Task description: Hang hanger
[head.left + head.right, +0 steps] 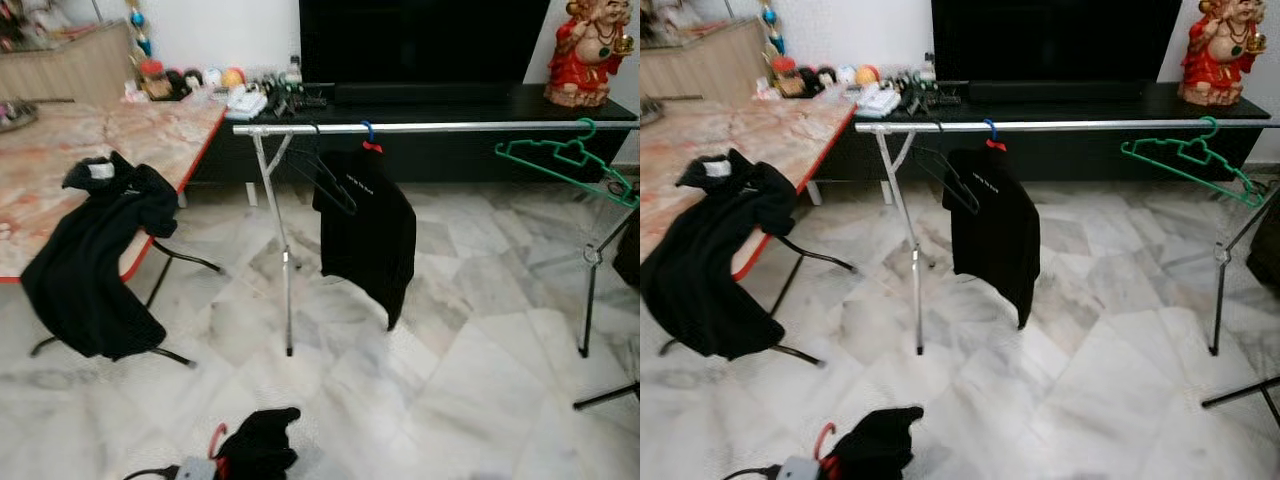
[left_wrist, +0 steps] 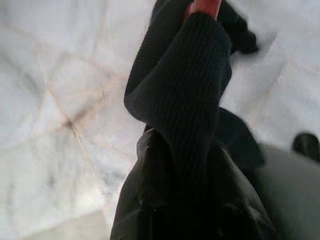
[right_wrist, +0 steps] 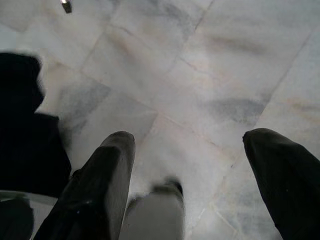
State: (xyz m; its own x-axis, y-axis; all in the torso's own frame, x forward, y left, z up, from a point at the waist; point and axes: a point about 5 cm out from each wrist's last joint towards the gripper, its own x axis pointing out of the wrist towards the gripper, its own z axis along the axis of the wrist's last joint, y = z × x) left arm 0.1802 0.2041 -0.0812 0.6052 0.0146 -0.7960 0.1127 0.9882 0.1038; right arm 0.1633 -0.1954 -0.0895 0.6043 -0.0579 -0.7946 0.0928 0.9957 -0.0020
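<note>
A red hanger (image 1: pixel 216 441) carrying a black knit garment (image 1: pixel 258 447) hangs low over the floor at the bottom of the eye views, held at my left gripper (image 1: pixel 197 468). In the left wrist view the garment (image 2: pixel 185 125) is pinched between the fingers, which show on both sides of it, and the red hanger (image 2: pixel 205 6) peeks out beyond it. The silver rack rail (image 1: pixel 450 127) stands ahead and carries a black shirt (image 1: pixel 366 230) on a blue hanger, an empty black hanger (image 1: pixel 325 172) and a green hanger (image 1: pixel 566 158). My right gripper (image 3: pixel 200 165) is open over bare marble floor.
A marble-topped table (image 1: pixel 120 135) with a red edge stands at the left, with a black garment (image 1: pixel 95 260) draped over its side. Behind the rack are a low black TV cabinet (image 1: pixel 450 105) and a red statue (image 1: pixel 588 50). The rack's legs (image 1: pixel 287 290) stand on the floor.
</note>
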